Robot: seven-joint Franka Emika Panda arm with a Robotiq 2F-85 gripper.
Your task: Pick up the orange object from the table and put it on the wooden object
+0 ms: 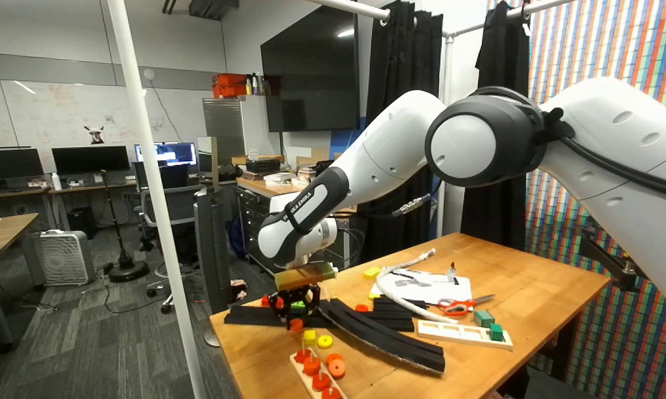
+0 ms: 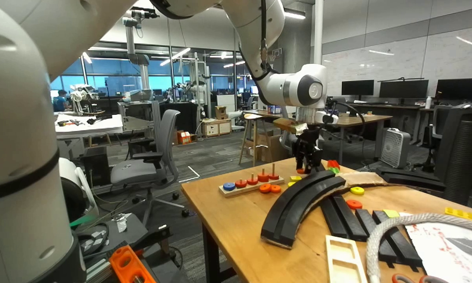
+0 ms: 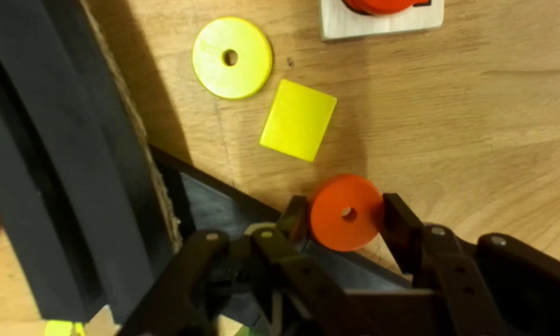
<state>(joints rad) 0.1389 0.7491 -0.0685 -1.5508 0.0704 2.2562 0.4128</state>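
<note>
The orange disc (image 3: 328, 219), with a hole in its middle, sits between the two black fingertips of my gripper (image 3: 348, 200) in the wrist view. Both fingers touch its sides, so the gripper is shut on it. The disc also shows at the fingertips in both exterior views (image 1: 295, 325) (image 2: 301, 171). It overlaps the edge of a black piece from above; I cannot tell whether it is raised. A small flat pale wooden board (image 2: 363, 179) lies beyond the gripper, beside the black curved piece; its outline is partly hidden.
A black curved piece (image 2: 306, 206) arches over the table beside the gripper. A yellow cube (image 3: 298, 120) and yellow disc (image 3: 252, 60) lie close by. A peg board (image 1: 306, 380) with red discs, loose orange discs (image 1: 336, 368), a compartment tray (image 1: 449, 330), rope (image 1: 391, 291) and scissors (image 1: 457, 306) are around.
</note>
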